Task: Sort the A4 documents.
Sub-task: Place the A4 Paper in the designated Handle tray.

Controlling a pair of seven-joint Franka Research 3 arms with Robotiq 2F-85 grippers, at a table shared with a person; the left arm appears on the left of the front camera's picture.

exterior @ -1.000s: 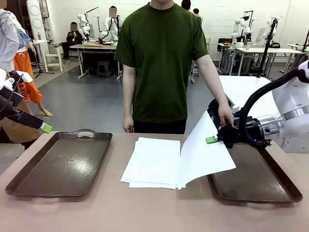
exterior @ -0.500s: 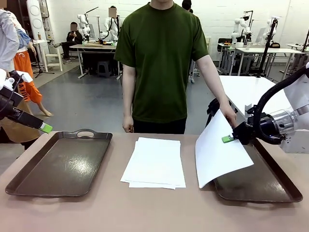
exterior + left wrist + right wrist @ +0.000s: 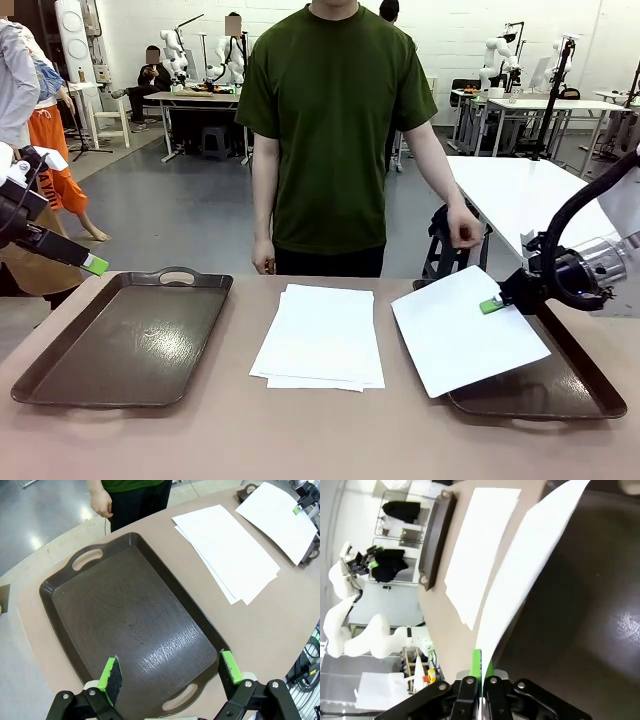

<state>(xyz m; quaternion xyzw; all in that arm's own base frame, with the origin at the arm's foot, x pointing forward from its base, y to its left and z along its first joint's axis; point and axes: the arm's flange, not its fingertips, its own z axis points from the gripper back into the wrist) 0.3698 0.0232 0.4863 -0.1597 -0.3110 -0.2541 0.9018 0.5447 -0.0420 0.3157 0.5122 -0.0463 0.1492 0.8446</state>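
A stack of white A4 documents (image 3: 320,338) lies on the table's middle, also seen as a white stack (image 3: 227,550) (image 3: 480,555). My right gripper (image 3: 492,305) is shut on the right edge of a single sheet (image 3: 465,330), which hangs tilted over the right tray's left part; its pads (image 3: 476,664) pinch that sheet (image 3: 525,565). The same sheet (image 3: 277,512) shows far off in the left wrist view. My left gripper (image 3: 95,264) is open, at the far left above the left tray's corner; its fingers (image 3: 112,674) hover wide over that tray's near end.
Two dark brown handled trays flank the stack: left tray (image 3: 70,370) (image 3: 130,615), right tray (image 3: 570,385) (image 3: 580,605). A person in a green shirt (image 3: 330,130) stands at the far edge, one hand (image 3: 463,228) raised above the right tray's corner.
My right gripper has carried the sheet rightward and lowered it from nearly upright to almost flat over the right tray. The person's hand has let go of it. The left arm has not moved.
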